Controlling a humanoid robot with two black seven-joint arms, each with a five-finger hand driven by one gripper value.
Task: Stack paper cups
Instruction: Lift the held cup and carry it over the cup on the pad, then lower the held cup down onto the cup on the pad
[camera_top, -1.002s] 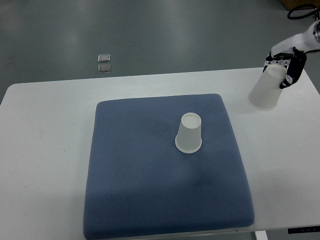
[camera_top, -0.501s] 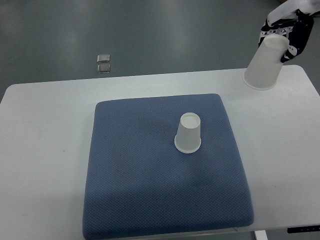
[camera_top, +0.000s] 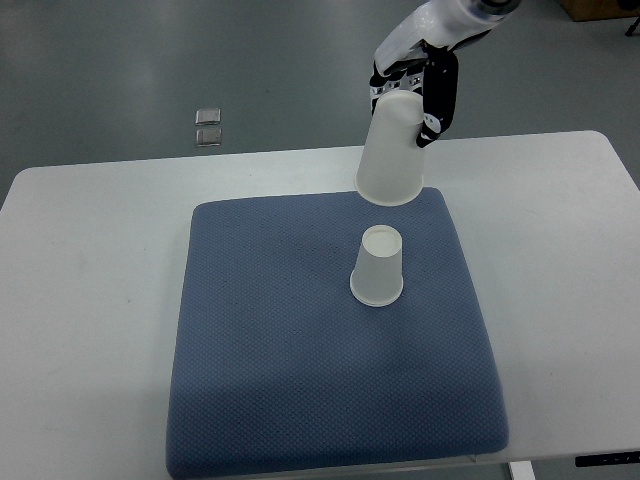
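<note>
two small square tiles (camera_top: 208, 128) lie on the floor beyond the white surface (camera_top: 90, 250). a blue mat (camera_top: 300, 380) covers the middle of the surface. on the mat an upside-down paper cup (camera_top: 378, 266) stands. just beyond it, in the air, the right hand (camera_top: 420, 85) grips a second inverted cup (camera_top: 391, 150) by its base, mouth down.
</note>
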